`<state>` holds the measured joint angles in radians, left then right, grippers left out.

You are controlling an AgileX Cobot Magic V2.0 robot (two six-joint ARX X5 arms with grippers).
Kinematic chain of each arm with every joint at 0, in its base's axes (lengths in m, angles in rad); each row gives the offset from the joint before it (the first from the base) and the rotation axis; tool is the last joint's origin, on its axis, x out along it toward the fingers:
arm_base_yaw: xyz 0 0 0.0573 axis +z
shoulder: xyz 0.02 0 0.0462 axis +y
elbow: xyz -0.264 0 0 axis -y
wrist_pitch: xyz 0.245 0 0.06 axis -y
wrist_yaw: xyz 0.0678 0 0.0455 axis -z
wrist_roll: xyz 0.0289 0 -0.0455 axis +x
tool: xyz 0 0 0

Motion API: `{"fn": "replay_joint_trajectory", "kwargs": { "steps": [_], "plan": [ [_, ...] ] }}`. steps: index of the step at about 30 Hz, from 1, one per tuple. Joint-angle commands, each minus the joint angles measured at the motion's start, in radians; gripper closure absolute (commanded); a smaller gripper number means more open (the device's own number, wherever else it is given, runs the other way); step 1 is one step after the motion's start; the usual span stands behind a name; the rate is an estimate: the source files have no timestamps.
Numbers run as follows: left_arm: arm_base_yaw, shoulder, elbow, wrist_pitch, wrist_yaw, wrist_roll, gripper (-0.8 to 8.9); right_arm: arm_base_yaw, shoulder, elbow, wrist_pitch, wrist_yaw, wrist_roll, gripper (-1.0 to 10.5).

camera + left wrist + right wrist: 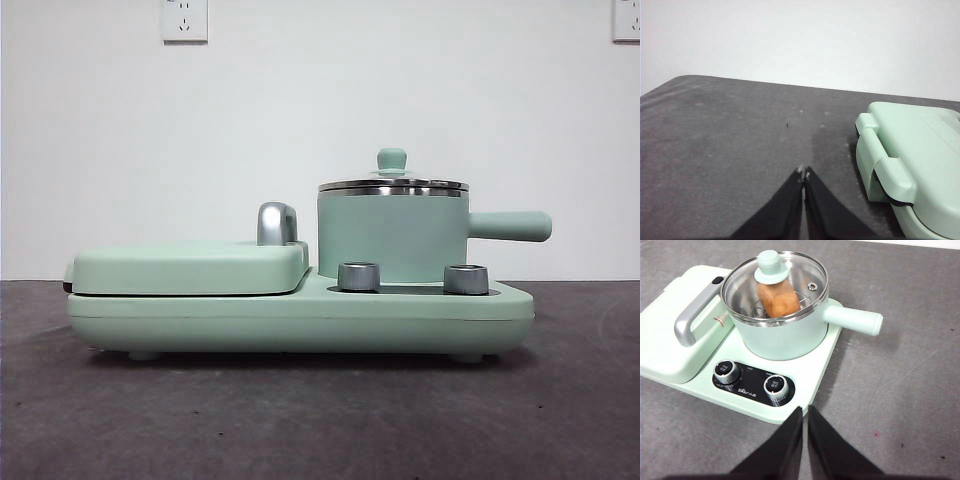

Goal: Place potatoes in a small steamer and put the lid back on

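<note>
The mint cooker base [300,318] sits on the dark table [300,420]; the small steamer [782,332] stands on it, the lid [775,287] seemingly seated square; the potato [778,299] lies inside; the right gripper [805,412] and left gripper [803,173] hover nearby, jaws pinched together, empty.

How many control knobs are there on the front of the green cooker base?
2. One control knob sits nearer the griddle lid; the other control knob sits below the steamer pot. Both show in the front view too. None seems hidden.
</note>
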<state>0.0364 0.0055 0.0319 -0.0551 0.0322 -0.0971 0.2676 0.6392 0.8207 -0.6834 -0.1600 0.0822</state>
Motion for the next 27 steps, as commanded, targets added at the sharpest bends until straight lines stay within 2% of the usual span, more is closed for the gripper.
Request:
{"fn": "replay_joint_trajectory", "kwargs": {
  "steps": [1, 8, 10, 13, 15, 22, 27],
  "plan": [
    [0.001, -0.002, -0.018, 0.026, 0.002, -0.001, 8.08, 0.004, 0.004, 0.007, 0.011, 0.003, -0.004, 9.3],
    [0.001, -0.002, -0.018, 0.026, 0.002, -0.001, 8.08, 0.004, 0.004, 0.007, 0.011, 0.003, -0.005, 9.3],
    [0.001, -0.002, -0.018, 0.026, 0.002, -0.001, 8.08, -0.001, 0.003, 0.007, 0.013, 0.021, -0.101, 9.3],
    [0.001, -0.002, -0.018, 0.026, 0.002, -0.001, 8.08, -0.029, -0.04, -0.048, 0.063, 0.033, -0.173, 9.3],
    [0.001, -0.002, -0.018, 0.026, 0.002, -0.001, 8.08, -0.074, -0.114, -0.161, 0.172, 0.03, -0.196, 9.3],
    [0.001, -0.002, -0.018, 0.026, 0.002, -0.001, 8.08, -0.195, -0.425, -0.595, 0.478, 0.03, -0.195, 9.3],
    [0.001, -0.002, -0.018, 0.026, 0.002, -0.001, 8.08, -0.241, -0.578, -0.782, 0.564, 0.031, -0.187, 9.3]
  ]
}}
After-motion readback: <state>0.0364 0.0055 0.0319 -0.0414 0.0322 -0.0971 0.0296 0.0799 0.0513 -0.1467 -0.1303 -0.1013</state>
